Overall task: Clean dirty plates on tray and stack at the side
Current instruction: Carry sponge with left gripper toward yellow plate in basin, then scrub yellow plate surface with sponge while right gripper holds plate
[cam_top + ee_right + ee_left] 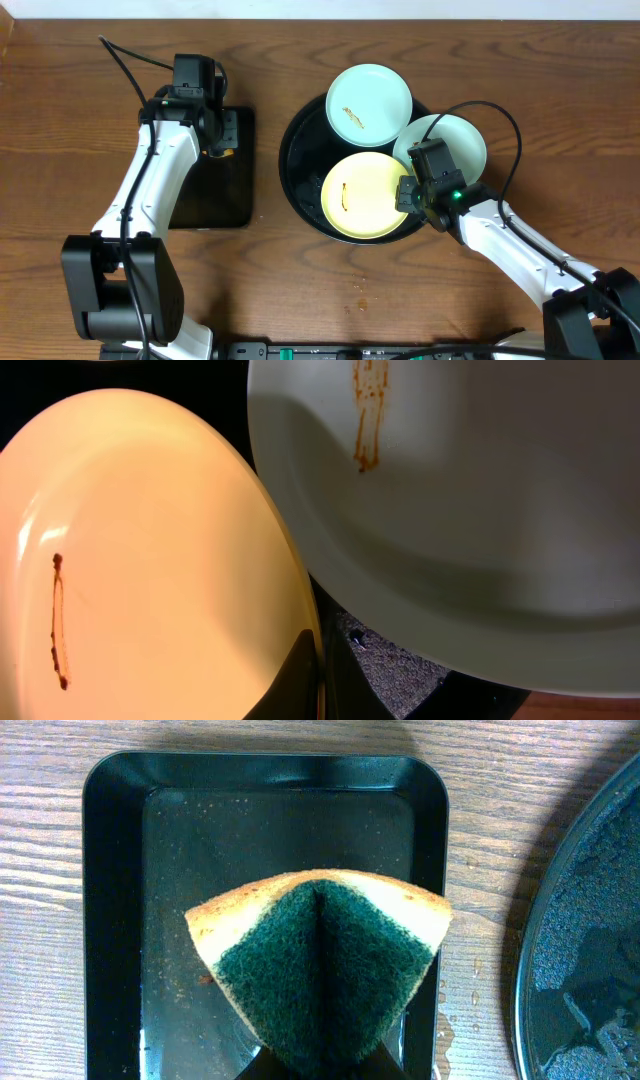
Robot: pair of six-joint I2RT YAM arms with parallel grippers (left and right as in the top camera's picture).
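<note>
Left pincer [218, 128] is clamped on a folded sponge [320, 970], green scrub face out, over the small tray [110, 870]. That tray looks like the sponge's parking spot, so the sponge seems picked up ready for scrubbing. Whether it touches the tray floor cannot be told.

Right pincer [407, 193] is closed on the right rim of the yellow plate [365, 195], which lies in the round tray [300, 170]. The likely purpose is to steady or lift it for wiping. Top mint plate [370, 103] overlaps the round tray's upper rim. Right mint plate [445, 140] overlaps the right rim, partly under the right arm. All three plates are at the round tray and none is stacked on the bare desk [300, 300], so the task looks near its start.

Overhead gives the layout: arms well apart, sponge arm left, plate arm right. The sponge is barely visible there. Left wrist alone shows the fold, the yellow foam edge and the grit on the small tray, plus a slice of the round tray at the right.

Right wrist alone shows a dark finger [300, 680] on the yellow plate's rim and its brown smear [55, 620] close up. It also shows a smear on a mint plate [450, 510] just beside the yellow one; it is the right mint plate. The left arm is missing from this view.
</note>
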